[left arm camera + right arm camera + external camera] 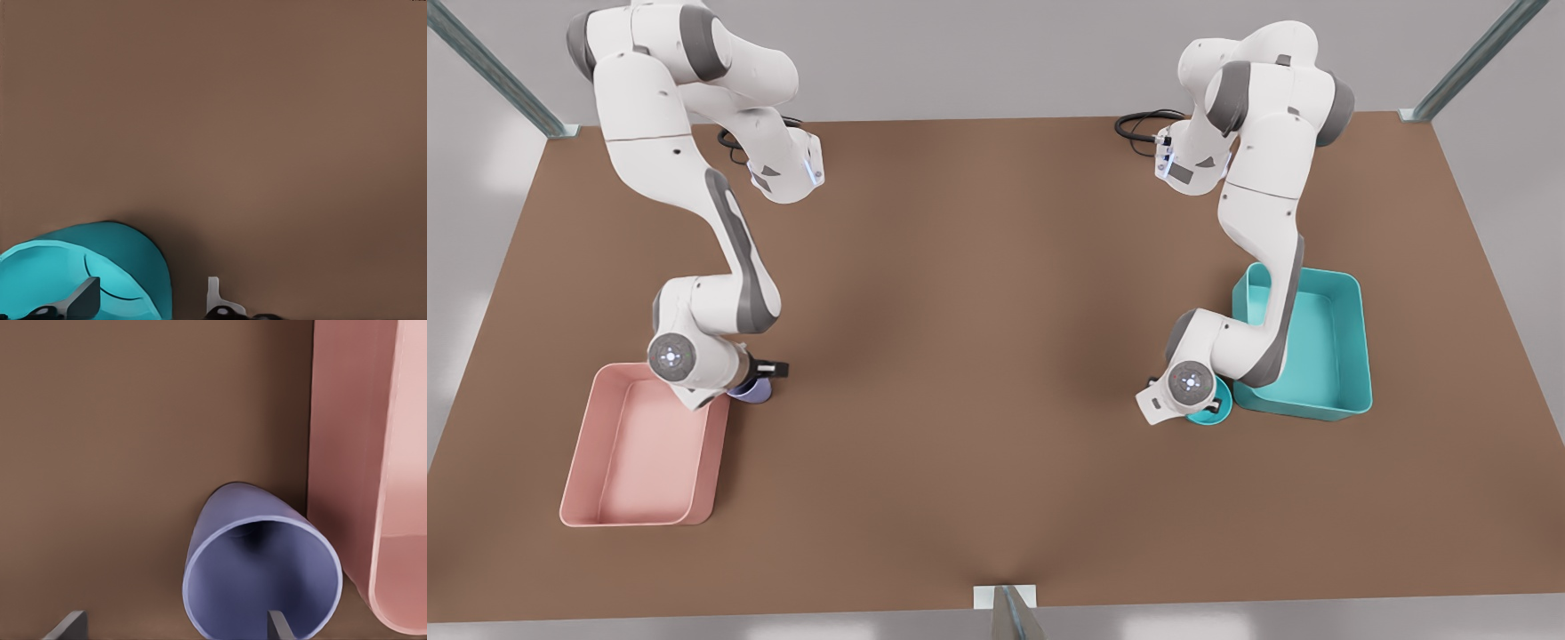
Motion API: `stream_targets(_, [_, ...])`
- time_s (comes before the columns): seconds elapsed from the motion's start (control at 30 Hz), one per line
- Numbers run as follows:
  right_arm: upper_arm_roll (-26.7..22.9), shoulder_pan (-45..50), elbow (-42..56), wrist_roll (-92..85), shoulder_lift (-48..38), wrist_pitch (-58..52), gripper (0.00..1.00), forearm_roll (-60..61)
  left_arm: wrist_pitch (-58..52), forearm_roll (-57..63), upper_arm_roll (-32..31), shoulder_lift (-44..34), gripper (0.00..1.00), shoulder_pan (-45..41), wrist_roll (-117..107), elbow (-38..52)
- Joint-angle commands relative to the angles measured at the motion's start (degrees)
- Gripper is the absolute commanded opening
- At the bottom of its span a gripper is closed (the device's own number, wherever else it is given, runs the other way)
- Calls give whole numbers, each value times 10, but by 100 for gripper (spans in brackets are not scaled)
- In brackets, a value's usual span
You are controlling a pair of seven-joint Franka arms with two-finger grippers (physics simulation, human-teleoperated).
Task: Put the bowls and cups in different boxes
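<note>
Cup (261, 577) stood upright, mouth up, beside pink box (360, 453); right gripper (175, 625) spread over its rim. Left gripper (150, 299) spread astride bowl (80, 267) rim.

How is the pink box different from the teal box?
Colour: the pink box is pale pink, the teal box is teal. Place: the pink box lies at the front view's left, the teal box at its right. Neighbour: the lavender cup stands beside the pink box, the teal bowl beside the teal box. Both are shallow rectangular trays with rounded corners.

Both claws (152, 297) (175, 625) low, fingers spread.
</note>
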Motion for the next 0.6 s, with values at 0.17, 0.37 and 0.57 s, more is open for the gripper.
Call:
stream_targets(0.17, [0,-4,2,6,38,20,100,1,6,0,0,-8,21,-3,-70,3])
stream_targets(0.37, [1,-9,15,7,45,14,31,-1,-102,-42,2,-112,21,-31,-171,16])
stream_targets(0.57, [0,-14,44,-5,42,-12,21,0,-199,-61,73,-200,21,95,-140,-21])
